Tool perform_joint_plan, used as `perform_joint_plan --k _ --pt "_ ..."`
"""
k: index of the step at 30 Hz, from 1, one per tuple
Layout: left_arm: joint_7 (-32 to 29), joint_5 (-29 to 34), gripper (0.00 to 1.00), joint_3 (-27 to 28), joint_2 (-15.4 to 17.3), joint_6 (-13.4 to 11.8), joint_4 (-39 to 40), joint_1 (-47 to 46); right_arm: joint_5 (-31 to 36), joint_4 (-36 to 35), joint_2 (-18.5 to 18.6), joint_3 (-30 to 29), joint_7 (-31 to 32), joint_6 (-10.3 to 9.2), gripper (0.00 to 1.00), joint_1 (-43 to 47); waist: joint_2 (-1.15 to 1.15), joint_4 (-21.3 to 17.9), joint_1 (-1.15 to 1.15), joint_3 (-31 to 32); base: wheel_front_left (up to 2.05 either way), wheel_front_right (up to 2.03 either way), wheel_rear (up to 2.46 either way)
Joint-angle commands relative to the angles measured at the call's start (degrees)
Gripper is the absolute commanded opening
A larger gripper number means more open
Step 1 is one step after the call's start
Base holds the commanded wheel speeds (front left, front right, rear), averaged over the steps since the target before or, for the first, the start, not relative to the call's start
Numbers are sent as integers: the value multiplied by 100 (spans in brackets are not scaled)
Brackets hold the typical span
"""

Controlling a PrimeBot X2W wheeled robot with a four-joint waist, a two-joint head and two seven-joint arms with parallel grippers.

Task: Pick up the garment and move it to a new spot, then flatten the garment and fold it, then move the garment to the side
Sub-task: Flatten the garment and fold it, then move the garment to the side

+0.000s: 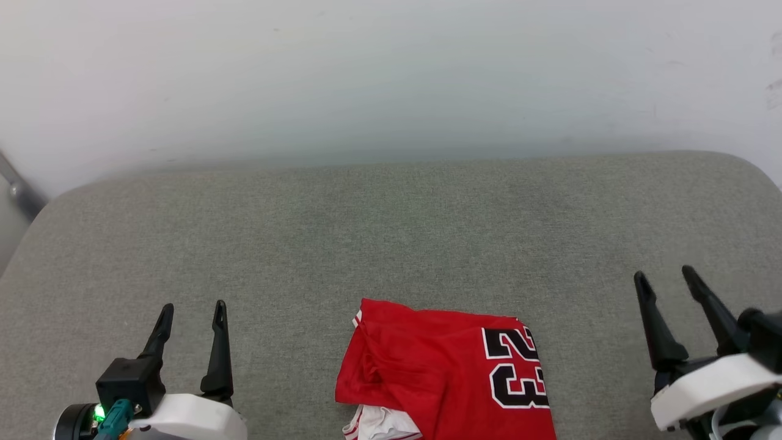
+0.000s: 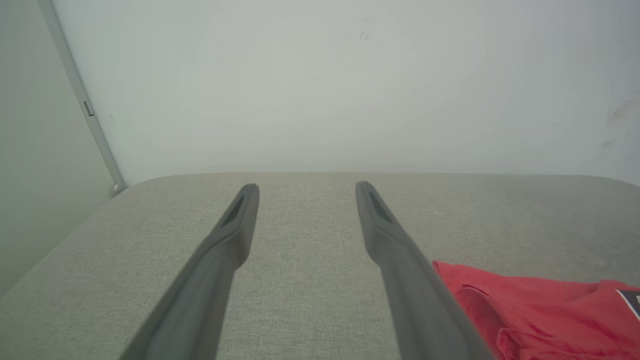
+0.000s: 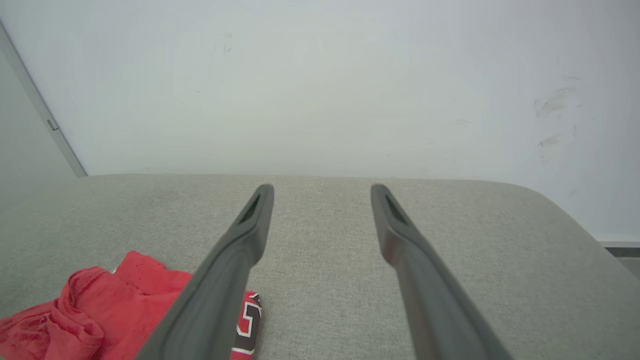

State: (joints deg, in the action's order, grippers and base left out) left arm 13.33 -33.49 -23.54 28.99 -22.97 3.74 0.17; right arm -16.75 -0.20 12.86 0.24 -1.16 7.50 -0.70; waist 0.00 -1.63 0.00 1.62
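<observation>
The red garment [image 1: 446,373] lies folded on the grey cushioned surface [image 1: 391,232], near the front edge at the middle. Its black "23" print faces up at the right side and a white sleeve with striped trim peeks out at the bottom left. My left gripper [image 1: 192,308] is open, well to the garment's left, holding nothing. My right gripper [image 1: 666,275] is open too, off to the garment's right. In the left wrist view the garment [image 2: 545,310] sits at the lower right beside the gripper [image 2: 306,186]. In the right wrist view the garment [image 3: 100,310] lies at the lower left of the gripper [image 3: 322,187].
A pale wall [image 1: 391,79] rises directly behind the grey surface. A metal strip [image 1: 18,183] runs down the wall at the far left. The surface has rounded back corners and wide bare fabric beyond the garment.
</observation>
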Motion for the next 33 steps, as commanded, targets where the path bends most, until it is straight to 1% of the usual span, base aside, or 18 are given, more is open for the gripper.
perform_joint_plan --k 1,6,9,18,22,24,27,31,33 --pt "32 17 100 23 32 -30 3 75 49 -103 -37 -6 0 -2 100 107 0 -2 0 2 0 0 0" --pt "44 -10 100 59 57 -55 28 172 161 -604 -307 -49 105 -2 100 549 0 -35 0 8 0 0 0" --pt "51 -34 100 69 58 -57 37 177 211 -769 -387 -59 199 -2 100 646 0 -66 0 -1 0 0 0" --pt "60 -80 100 93 41 -20 41 86 218 -927 -475 -113 379 -2 100 653 0 -137 0 -44 0 0 0" --pt "89 -90 100 122 12 -25 61 95 38 -870 -509 -453 660 -2 100 658 0 -143 0 -69 0 0 0" --pt "101 -108 100 156 -18 -35 77 113 -144 -796 -527 -869 938 -3 100 595 0 -137 0 -82 0 0 0" --pt "128 -110 100 201 -71 -13 83 119 -470 -639 -404 -1547 1525 -2 100 453 0 -100 0 -115 0 0 0" --pt "161 -56 100 294 -207 47 76 79 -900 -285 -217 -2248 2657 -2 100 343 0 6 0 -146 0 0 0" --pt "179 -5 100 339 -283 74 41 72 -1099 -13 -111 -2462 3358 -2 100 331 0 73 0 -154 0 0 0"
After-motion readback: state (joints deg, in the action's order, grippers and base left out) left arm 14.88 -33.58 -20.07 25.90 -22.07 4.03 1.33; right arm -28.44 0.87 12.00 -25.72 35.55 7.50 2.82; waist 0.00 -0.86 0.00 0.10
